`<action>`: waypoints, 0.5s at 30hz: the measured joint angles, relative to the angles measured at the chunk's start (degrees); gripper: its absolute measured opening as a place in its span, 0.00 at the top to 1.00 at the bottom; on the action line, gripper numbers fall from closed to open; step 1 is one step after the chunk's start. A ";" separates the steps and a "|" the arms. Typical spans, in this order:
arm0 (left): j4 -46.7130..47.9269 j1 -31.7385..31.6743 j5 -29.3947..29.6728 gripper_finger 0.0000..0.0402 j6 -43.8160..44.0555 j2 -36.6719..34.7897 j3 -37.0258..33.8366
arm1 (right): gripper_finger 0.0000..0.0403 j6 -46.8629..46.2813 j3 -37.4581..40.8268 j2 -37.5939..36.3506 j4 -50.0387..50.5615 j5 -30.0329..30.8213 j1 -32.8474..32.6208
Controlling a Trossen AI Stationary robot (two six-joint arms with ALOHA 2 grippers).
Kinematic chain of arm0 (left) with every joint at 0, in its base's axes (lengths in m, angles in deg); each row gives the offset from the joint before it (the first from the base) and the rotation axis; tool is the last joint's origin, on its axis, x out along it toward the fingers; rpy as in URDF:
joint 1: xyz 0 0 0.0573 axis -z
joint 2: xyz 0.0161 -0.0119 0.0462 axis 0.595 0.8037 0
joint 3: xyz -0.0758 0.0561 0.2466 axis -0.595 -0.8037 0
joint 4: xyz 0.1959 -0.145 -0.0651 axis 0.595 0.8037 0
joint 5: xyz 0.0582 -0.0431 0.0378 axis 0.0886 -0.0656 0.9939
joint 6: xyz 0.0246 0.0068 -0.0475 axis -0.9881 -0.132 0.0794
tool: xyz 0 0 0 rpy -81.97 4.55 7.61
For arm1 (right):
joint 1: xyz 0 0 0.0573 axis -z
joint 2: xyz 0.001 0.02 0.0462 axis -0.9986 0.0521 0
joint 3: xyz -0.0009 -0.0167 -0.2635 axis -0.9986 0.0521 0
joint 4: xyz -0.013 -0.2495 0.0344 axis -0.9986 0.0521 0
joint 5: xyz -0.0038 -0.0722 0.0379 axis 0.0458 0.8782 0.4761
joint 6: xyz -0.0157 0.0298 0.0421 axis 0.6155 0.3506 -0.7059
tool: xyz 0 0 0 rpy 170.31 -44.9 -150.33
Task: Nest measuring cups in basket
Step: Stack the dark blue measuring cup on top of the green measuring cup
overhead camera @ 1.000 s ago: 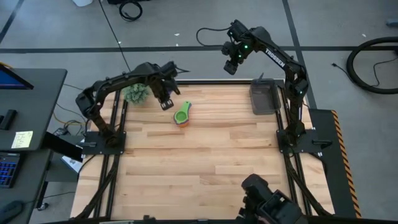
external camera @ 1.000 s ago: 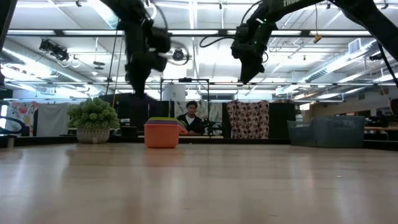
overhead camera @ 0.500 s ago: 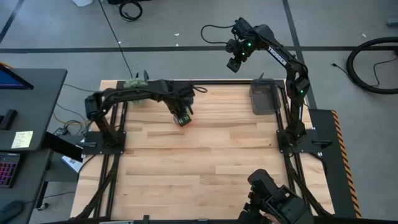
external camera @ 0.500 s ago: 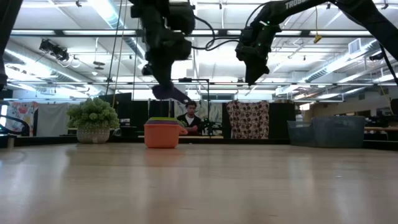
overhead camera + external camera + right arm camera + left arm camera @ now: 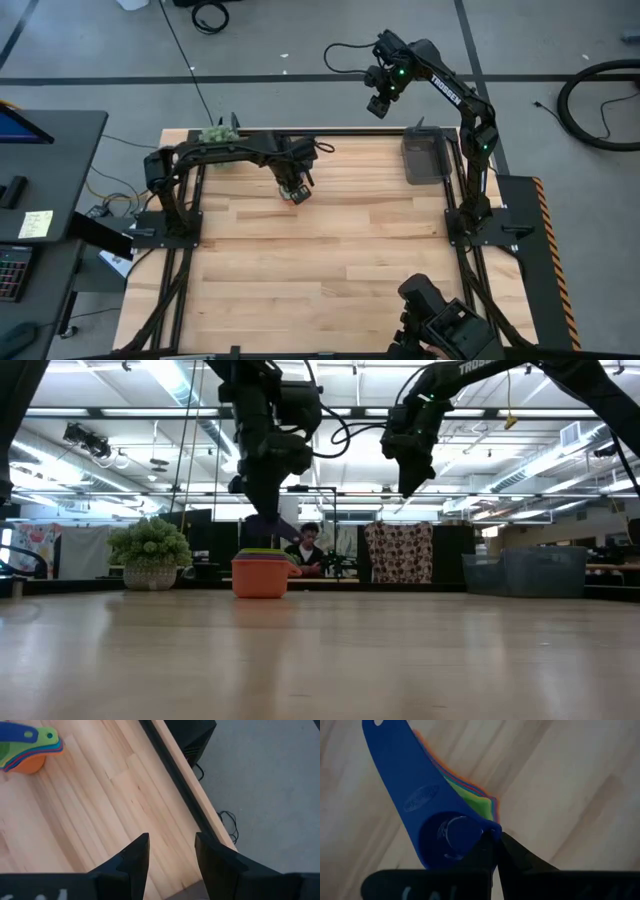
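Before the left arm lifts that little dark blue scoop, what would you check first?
1. Left tool shut on the dark blue cup: ok.
2. Other cups stacked under it: ok.
3. Basket upright on the table's far right: ok.
4. Basket holds nothing: cannot tell.
5. Right tool open, high beyond the far edge, out of the way: ok.
6. Plant away from the path to the basket: ok.

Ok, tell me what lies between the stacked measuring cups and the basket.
Only bare tabletop in the high view, between the measuring cups under the left claw and the basket.
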 joint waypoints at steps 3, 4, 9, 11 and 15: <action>0.66 -0.02 1.10 0.97 0.02 1.28 0.04 | 0.59 0.00 0.00 0.00 0.41 0.00 0.00; 1.01 -0.01 1.09 0.97 0.02 1.91 0.02 | 0.59 0.00 0.00 0.00 0.51 0.00 0.00; 0.76 0.35 0.90 0.97 0.00 4.60 0.02 | 0.59 0.22 0.00 0.00 0.69 0.00 0.00; 0.59 0.60 0.97 0.97 -0.07 5.50 0.02 | 0.59 0.85 0.00 0.00 0.87 0.00 0.00; 0.58 0.97 0.53 0.96 -0.02 5.91 0.02 | 0.59 1.03 0.00 0.00 0.96 0.00 0.00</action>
